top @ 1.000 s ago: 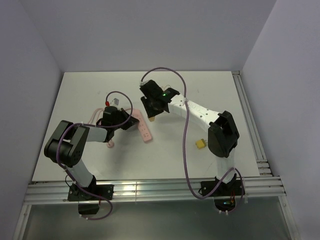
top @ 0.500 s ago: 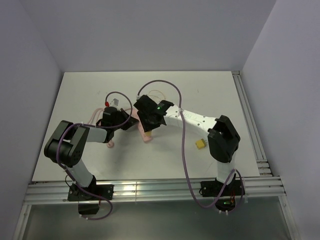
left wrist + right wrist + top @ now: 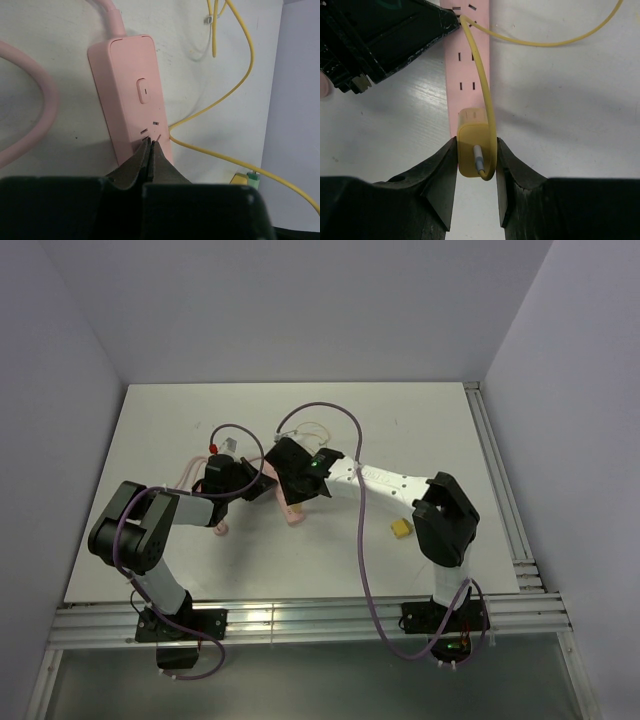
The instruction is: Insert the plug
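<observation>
A white table [image 3: 450, 430] carries a pink power strip [image 3: 132, 95] lying flat near its middle, with its thick pink cord [image 3: 35, 130] curling away to the left. A thin yellow cable [image 3: 235, 85] trails over the surface beside the strip. A small yellow block [image 3: 402, 528] sits well apart to the right.

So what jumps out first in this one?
The yellow plug is clamped in the right gripper, over the end of the pink power strip nearest the right wrist camera, with its yellow cable looping away. Next comes the left gripper, shut, its tips touching the strip's outlet face just below the switch.
</observation>
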Motion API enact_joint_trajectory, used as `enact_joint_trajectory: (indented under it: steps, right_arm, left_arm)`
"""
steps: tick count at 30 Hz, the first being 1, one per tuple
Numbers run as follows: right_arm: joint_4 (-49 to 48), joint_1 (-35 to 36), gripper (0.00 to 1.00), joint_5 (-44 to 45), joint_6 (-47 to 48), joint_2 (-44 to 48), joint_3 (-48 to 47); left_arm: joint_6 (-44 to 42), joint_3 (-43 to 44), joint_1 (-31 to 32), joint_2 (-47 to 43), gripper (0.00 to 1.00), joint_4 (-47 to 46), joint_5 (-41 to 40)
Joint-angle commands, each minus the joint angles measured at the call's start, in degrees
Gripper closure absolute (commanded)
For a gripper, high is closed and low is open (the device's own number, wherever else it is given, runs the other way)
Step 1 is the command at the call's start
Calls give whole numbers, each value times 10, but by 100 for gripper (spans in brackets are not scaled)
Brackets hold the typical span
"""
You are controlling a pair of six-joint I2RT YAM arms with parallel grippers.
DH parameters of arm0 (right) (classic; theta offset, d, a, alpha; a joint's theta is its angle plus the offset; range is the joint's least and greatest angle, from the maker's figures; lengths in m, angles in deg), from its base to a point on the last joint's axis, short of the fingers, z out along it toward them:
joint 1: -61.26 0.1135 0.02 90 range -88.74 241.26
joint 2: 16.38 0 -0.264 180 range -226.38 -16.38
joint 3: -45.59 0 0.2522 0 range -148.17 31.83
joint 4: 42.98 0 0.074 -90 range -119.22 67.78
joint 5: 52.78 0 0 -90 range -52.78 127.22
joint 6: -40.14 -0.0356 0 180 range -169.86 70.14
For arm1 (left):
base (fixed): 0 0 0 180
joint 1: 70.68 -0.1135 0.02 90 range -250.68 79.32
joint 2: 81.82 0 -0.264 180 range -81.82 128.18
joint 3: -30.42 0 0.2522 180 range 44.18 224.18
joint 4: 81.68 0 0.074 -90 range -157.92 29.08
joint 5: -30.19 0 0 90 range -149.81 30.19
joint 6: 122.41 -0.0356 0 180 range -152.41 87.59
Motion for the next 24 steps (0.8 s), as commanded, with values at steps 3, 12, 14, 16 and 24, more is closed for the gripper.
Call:
enact_joint_trajectory:
  steps: [3,12,14,16,24]
  right_arm:
    - [-47,18,100,35,-5,19,9]
    - [-50,28,100,41,-7,7,12]
    - [-50,29,100,44,-8,4,15]
    - [-51,30,100,48,-9,3,19]
    - [-58,35,100,56,-12,5,32]
  left_arm:
    - [-14,-31,7,6,100,114,36]
    - [-14,-33,7,3,99,114,39]
    - [-14,-33,7,2,100,111,38]
    - [-13,-35,7,1,100,110,38]
    - [-11,-36,7,3,100,109,36]
